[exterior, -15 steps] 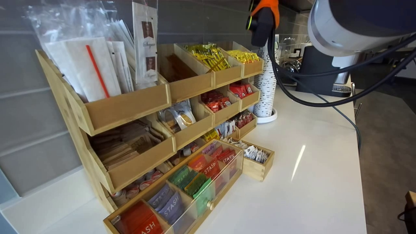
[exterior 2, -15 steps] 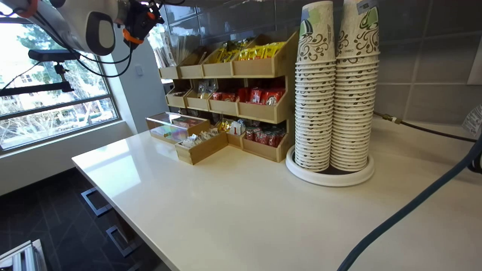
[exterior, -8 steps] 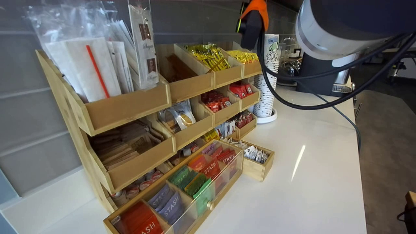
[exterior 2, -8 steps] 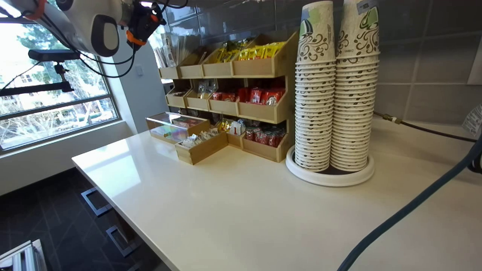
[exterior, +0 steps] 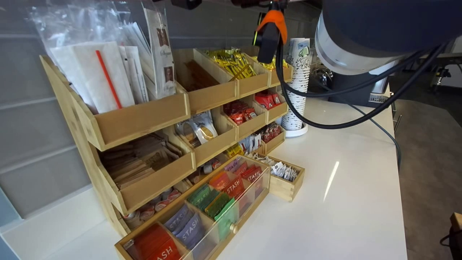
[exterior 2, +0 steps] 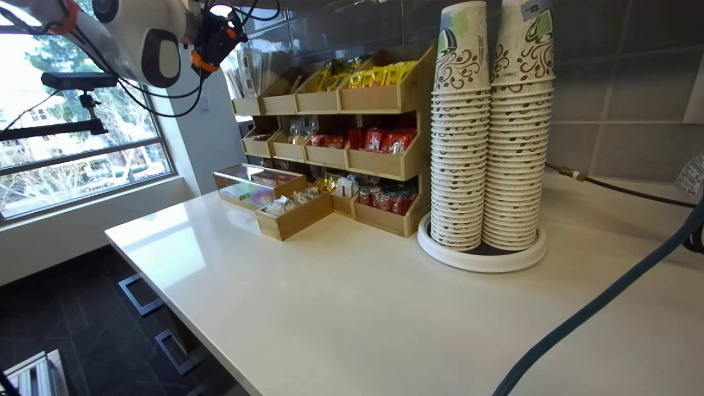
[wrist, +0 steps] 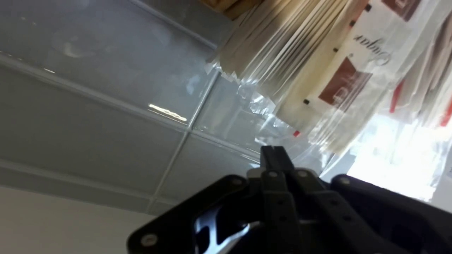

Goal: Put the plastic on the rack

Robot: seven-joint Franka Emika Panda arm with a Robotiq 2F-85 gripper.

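Wrist view | see hand [wrist: 273,150] pressed together near printed plastic [wrist: 353,76], cannot tell if pinching it | probably placing on rack [exterior: 216,145] | next: settle into top bin [exterior: 142,122], then release

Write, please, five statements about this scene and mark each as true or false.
1. The paper cups stand in two stacks on a round tray. True.
2. The tea box stands on the counter. True.
3. The plastic sleeve lies on the counter. False: the plastic sleeve is at the top row of the rack.
4. The top row holds yellow packets. True.
5. The hand is wide open. False: the hand looks shut.
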